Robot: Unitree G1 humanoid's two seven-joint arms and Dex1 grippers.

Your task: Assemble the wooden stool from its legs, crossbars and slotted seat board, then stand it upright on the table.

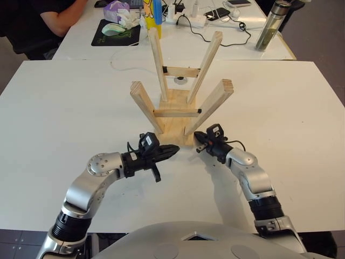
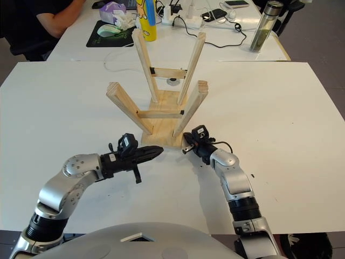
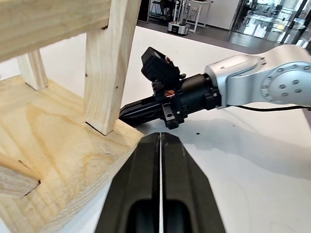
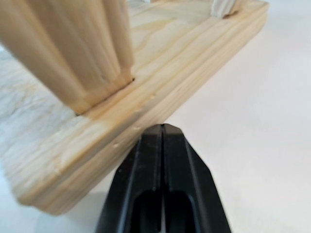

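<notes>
Wood stool [image 1: 175, 102]: pale unfinished timber with visible grain. It stands upside down near the middle of the table [image 1: 64, 97], seat down and feet up.
Seat board [image 1: 171, 129]: flat rectangular slab with square edges, lying on the tabletop. Slots cut in its upturned face take the leg ends.
Legs [image 1: 144, 105]: four straight bars of rectangular section with flat-cut ends. They sit in the slots and splay outward as they rise.
Crossbars [image 1: 177, 113]: thin flat rails, each joining one pair of legs, one nearer and one farther back.
Left gripper [image 1: 173, 150]: matte black tapered wedge. Its fingers are pressed together with only a hairline seam between them, and they hold nothing. The tip lies just beside the seat board's near edge; contact cannot be judged.
Right gripper [image 1: 198, 144]: same black wedge form, with the fingers closed flush on nothing. The tip sits against or just short of the seat board's right edge, close to a leg base.
Table: smooth, matte white surface.
</notes>
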